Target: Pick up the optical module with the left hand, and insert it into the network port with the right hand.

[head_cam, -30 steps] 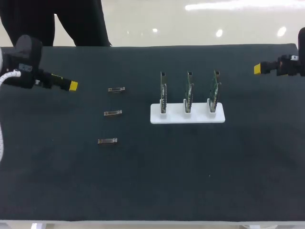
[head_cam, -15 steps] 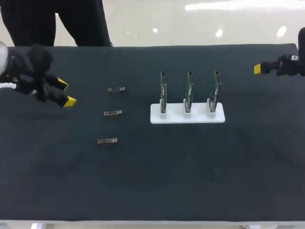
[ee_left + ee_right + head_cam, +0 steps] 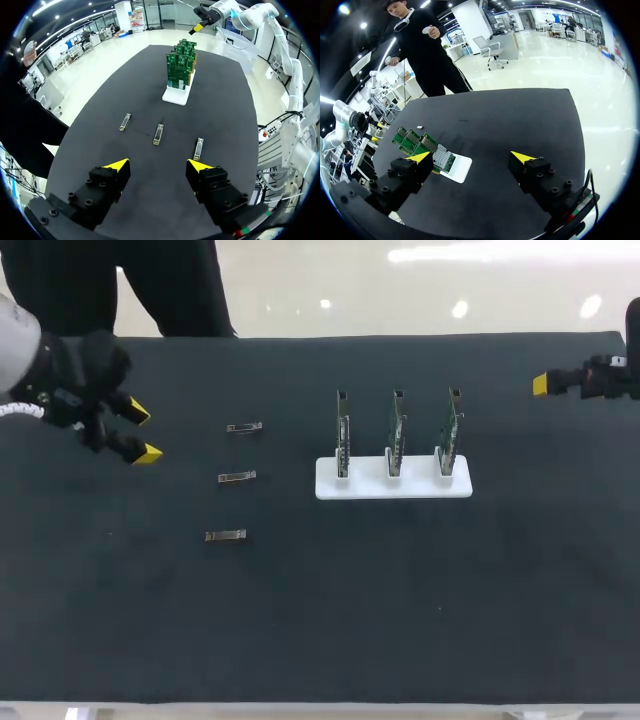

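Three optical modules lay flat on the dark counter (image 3: 330, 610) in a slanting row, well apart from one another: the far module (image 3: 244, 427), the middle module (image 3: 237, 477) and the near module (image 3: 226, 536). Each had its long axis running toward the white stand (image 3: 365, 488), which held three green boards (image 3: 396, 435) upright. I could not tell which end of each module faced the stand. My left jaws hung apart over the counter's left end, short of the modules and holding nothing. My right jaws were also apart and empty at the far right edge, that arm cut off in the head view. The ports on the boards were too small to make out.
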### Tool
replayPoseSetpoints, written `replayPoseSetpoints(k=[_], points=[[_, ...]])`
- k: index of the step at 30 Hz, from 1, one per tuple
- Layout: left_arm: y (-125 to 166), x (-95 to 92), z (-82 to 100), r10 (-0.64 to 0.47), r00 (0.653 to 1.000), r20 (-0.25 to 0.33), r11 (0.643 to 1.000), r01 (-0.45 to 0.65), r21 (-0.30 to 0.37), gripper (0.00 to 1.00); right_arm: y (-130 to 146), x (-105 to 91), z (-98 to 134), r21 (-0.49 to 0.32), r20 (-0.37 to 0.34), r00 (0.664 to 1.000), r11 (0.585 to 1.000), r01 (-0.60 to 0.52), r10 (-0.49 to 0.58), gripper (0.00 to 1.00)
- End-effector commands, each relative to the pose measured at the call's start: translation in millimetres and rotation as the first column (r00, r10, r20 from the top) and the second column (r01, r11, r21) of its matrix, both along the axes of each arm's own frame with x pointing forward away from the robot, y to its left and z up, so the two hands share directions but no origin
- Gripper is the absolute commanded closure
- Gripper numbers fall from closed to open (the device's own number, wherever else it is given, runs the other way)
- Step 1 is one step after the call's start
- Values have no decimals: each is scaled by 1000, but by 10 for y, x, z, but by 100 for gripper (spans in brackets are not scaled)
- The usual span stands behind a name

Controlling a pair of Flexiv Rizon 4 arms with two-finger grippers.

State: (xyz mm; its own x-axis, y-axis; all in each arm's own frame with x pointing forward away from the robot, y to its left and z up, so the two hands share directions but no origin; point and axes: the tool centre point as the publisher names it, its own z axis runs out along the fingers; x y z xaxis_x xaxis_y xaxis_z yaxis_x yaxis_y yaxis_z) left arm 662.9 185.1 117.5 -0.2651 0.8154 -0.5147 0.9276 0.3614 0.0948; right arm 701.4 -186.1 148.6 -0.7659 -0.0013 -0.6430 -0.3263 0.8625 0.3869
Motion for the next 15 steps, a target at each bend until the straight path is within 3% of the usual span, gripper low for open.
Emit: replayPoseSetpoints(k=[1,6,10,14,15], points=[[-62,7,-35,-61,998,26,997,59,47,0,9,-9,8,-4,0,1000,1000,5,-5,0],[-175,-43,-68,-158,987,32,978,151,146,0,9,-9,8,-4,0,1000,1000,5,-5,0],[-252,-75,-118,-214,976,-42,946,218,241,0,9,-9,8,-4,0,1000,1000,5,-5,0],[-316,-101,-203,-271,955,-124,886,297,357,0,9,-9,8,-4,0,1000,1000,5,-5,0],[-340,-104,-225,-257,959,-121,890,284,356,0,9,-9,8,-4,0,1000,1000,5,-5,0]])
